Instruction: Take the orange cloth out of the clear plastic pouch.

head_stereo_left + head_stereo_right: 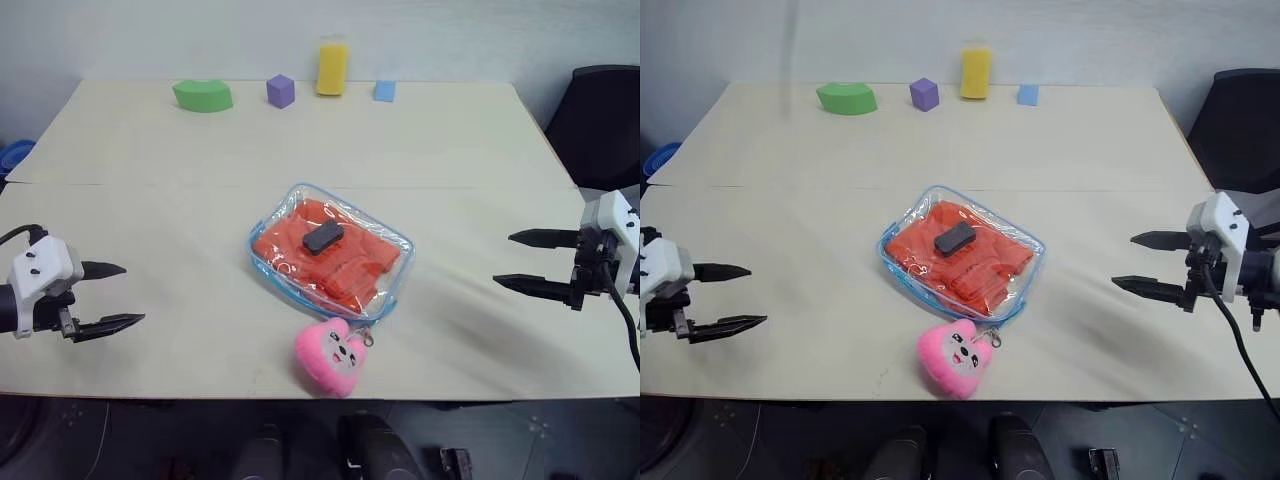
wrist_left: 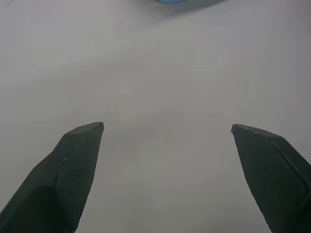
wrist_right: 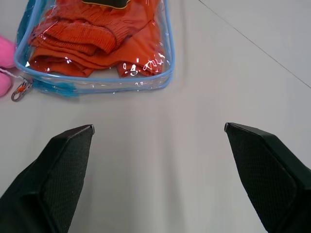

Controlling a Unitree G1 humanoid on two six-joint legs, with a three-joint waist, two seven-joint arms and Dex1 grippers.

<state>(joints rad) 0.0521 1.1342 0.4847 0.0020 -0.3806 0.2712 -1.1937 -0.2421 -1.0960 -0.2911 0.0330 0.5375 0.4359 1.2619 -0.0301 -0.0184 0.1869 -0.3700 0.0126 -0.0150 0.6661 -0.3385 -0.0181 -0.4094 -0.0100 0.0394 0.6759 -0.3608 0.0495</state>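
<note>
The clear plastic pouch (image 1: 268,244) with light blue edging lies flat at the table's middle, a pink plush charm (image 1: 330,357) clipped to its near corner. Inside it sits the folded orange cloth (image 1: 345,268), with a small black label (image 1: 323,238) over it. My left gripper (image 1: 118,295) hovers open at the table's left side, well away from the pouch, nothing between its fingers. My right gripper (image 1: 518,261) is open at the right side, pointing toward the pouch with a wide gap of bare table between. The right wrist view shows the pouch (image 3: 97,86) and cloth (image 3: 87,43) ahead of the fingers.
Along the far edge of the table (image 1: 150,220) stand a green arch block (image 1: 203,95), a purple cube (image 1: 281,91), a yellow rectangular block and a small blue block (image 1: 385,91). A black chair (image 1: 600,125) is beyond the right edge.
</note>
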